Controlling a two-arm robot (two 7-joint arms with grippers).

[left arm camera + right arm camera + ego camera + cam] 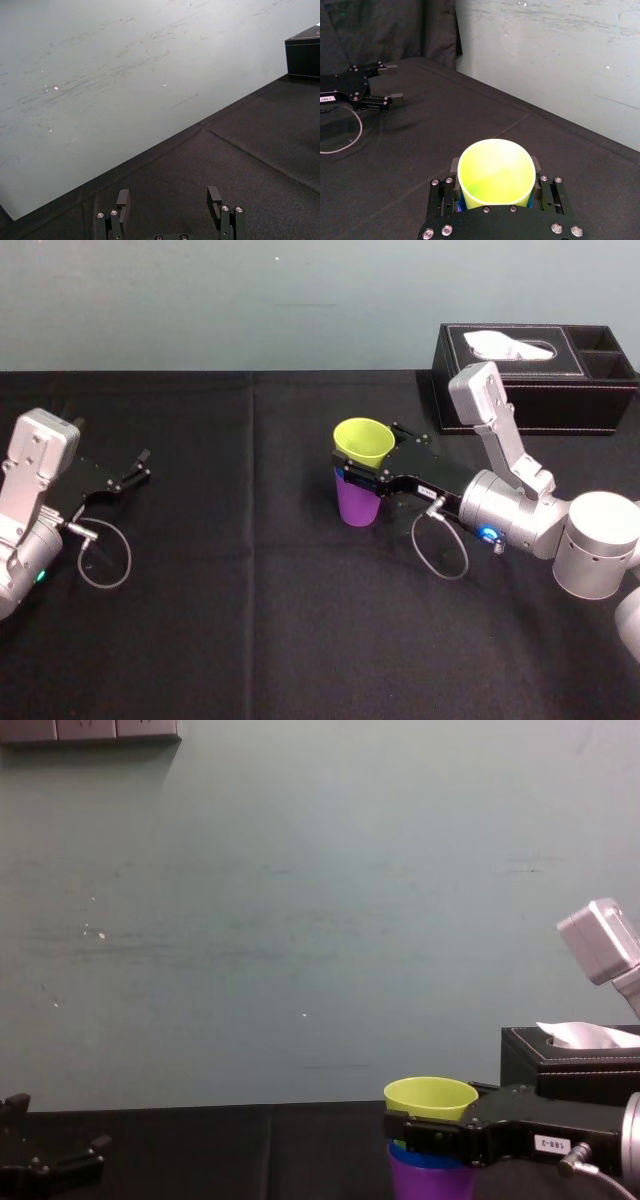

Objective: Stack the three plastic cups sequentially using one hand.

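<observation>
Black cloth covers the desk (250, 620), and a plain blue-green wall (250, 300) stands behind it. Near the middle of the desk, the three cups sit one inside the other. The purple cup (356, 506) is at the bottom and stands upright. The blue cup (425, 1158) is almost all hidden; just a thin blue band peeks out between the other two. The yellow-green cup (364, 441) is on top with its mouth open upward. In the chest view the bottom of the purple cup is cut off, and I cannot tell if it touches the cloth.

The right end effector (375, 458) reaches in from the right side and its black fingers are closed around the yellow-green cup, hiding the cup's lower sides. A thin grey wire loop (440, 545) hangs by its wrist.

The left end effector (140, 466) is well apart, far over on the left side of the desk, with its fingers spread and nothing between them.

A black tissue box (530, 390) sits at the back right, behind the right arm, with a white tissue (510, 345) poking out of its top
</observation>
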